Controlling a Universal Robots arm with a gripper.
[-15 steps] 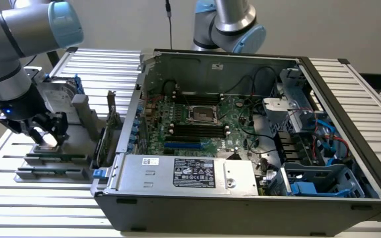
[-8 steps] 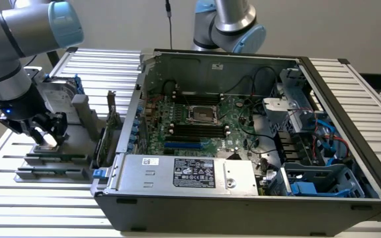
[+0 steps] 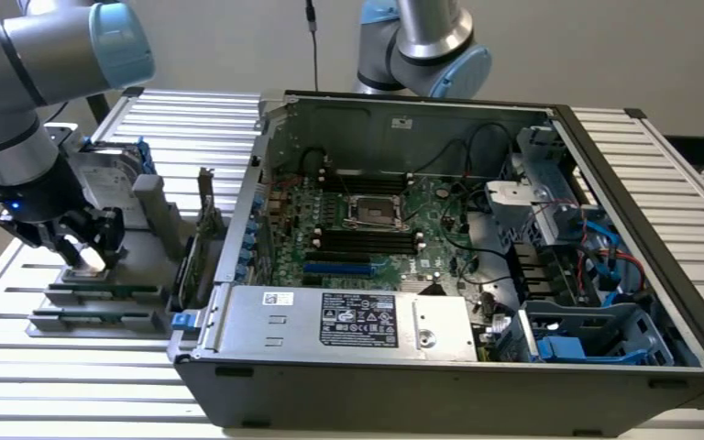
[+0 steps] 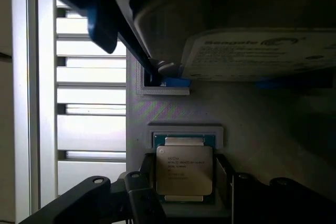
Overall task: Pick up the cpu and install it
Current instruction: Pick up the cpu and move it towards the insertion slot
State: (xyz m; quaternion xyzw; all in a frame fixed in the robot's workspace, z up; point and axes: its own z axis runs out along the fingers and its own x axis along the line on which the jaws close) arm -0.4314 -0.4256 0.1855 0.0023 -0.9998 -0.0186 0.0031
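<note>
The cpu, a small square chip with a shiny metal top and printed text, sits in a pocket of the grey parts holder. My gripper is down over it, with one dark finger against each side of the chip, shut on it. In the exterior view, the gripper stands at the left over the holder, with the bright cpu between its fingers. The empty cpu socket lies in the middle of the motherboard, inside the open computer case.
A silver hard drive in a blue frame stands in the holder just behind the cpu. Upright cards stand between holder and case. A second arm rises behind the case. The slatted table runs all around.
</note>
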